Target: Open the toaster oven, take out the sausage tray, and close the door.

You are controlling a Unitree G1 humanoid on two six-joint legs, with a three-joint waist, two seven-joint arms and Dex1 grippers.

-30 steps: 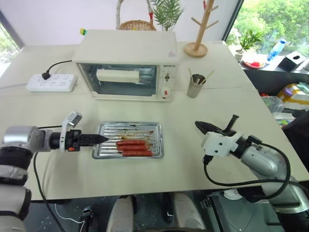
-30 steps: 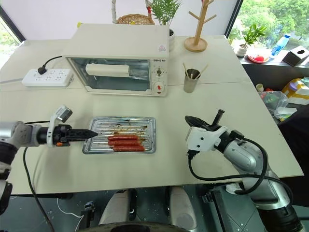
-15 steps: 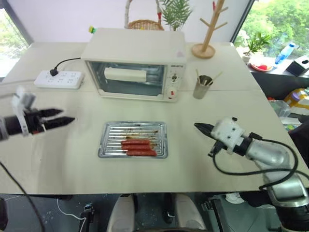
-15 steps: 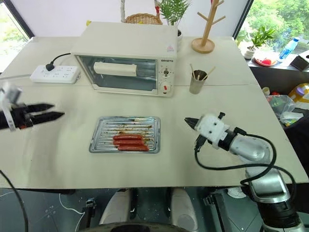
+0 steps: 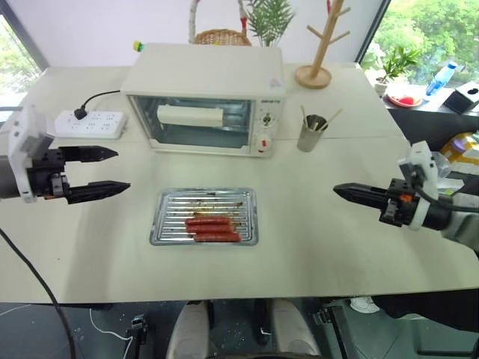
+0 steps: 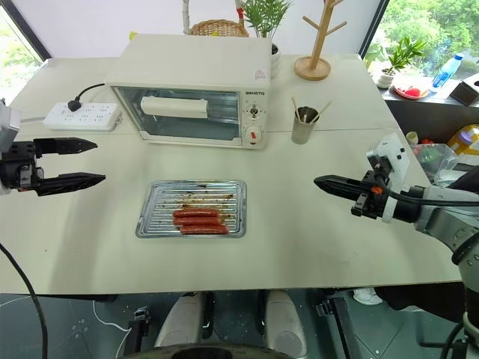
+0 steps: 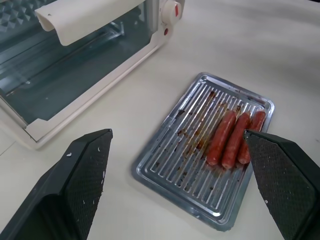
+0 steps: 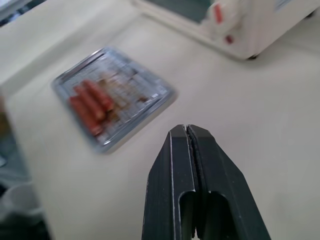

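The cream toaster oven [image 5: 202, 75] stands at the back of the table, its glass door [image 5: 196, 123] closed with the white bar handle [image 5: 190, 115] across the top. In front of it the silver sausage tray [image 5: 172, 209] lies flat on the table with three sausages [image 5: 208, 227] on it. My left gripper [image 5: 121, 169] hovers open and empty to the left of the tray, pointing toward it. Well to the right of the tray, my right gripper [image 5: 337, 189] is shut on nothing, its tip aimed leftward. The left wrist view looks between the open fingers [image 7: 80, 190] onto the tray [image 7: 175, 170].
A white power strip [image 5: 90, 123] lies left of the oven, its cord running behind. A metal cup with sticks [image 5: 309, 134] stands right of the oven. A wooden mug tree [image 5: 320, 45], a wicker basket [image 5: 218, 36] and a plant stand at the back.
My left gripper has drawn back left from the tray's edge, risen and rolled. The right gripper has moved to the right and rolled, still shut. The head camera has shifted a little.
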